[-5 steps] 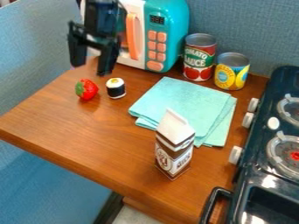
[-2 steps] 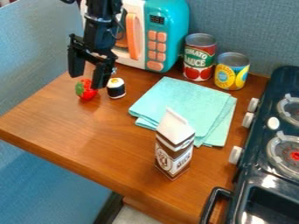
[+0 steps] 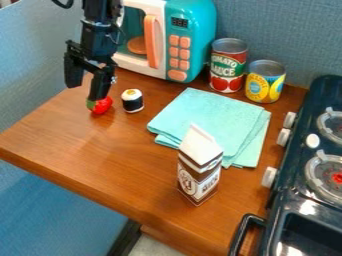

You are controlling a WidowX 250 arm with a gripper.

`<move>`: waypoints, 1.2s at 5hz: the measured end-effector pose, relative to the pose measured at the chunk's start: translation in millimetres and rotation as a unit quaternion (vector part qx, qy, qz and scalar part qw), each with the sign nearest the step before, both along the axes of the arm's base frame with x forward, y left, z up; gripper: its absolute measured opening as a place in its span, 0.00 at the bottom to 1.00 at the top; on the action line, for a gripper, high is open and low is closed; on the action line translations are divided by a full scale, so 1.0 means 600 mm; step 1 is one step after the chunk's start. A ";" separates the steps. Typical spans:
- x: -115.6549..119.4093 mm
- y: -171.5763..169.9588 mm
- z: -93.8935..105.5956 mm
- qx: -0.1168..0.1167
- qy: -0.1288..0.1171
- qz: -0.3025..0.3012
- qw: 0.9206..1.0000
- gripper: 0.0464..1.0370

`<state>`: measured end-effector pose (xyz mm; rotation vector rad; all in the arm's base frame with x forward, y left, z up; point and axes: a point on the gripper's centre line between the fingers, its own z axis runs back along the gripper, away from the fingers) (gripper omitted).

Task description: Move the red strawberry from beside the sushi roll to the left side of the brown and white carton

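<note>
The wooden counter (image 3: 100, 155) supports the items below, largest first. A toy stove (image 3: 294, 197) adjoins its right side in view; a teal-and-white toy microwave (image 3: 197, 30) stands at the rear. A black gripper (image 3: 87, 82) hangs over the far left portion, fingers spread, nothing between them. A folded turquoise cloth (image 3: 207, 117) lies near the centre. A milk carton (image 3: 200, 175) stands upright just beside its near edge. Two upright cans stand behind the cloth: a red-labelled tomato can (image 3: 227, 67) and a shorter yellow-labelled can (image 3: 265, 85). A sushi roll (image 3: 133, 101) stands beside a toy strawberry (image 3: 103, 105), the item nearest the gripper. One finger partly overlaps the strawberry in view; contact cannot be confirmed.

Caution: lowering the gripper off-centre could press a fingertip onto the strawberry. Its rounded form could then roll it aside. Sideways travel could tip the adjacent sushi roll.

Labels: the carton has brown-and-white printed panels with a round emblem. Both cans carry lettering and pictures, tomatoes on the red. The microwave display shows characters.
</note>
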<state>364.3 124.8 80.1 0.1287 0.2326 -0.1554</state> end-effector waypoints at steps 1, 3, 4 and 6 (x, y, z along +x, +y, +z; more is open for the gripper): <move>0.015 0.009 0.005 -0.001 -0.010 -0.017 1.000 0.96; 0.032 0.016 -0.016 -0.023 0.001 -0.023 0.999 0.96; 0.035 0.013 -0.022 -0.031 0.004 -0.022 0.999 0.96; 0.038 0.020 -0.040 -0.024 0.028 -0.013 0.999 0.96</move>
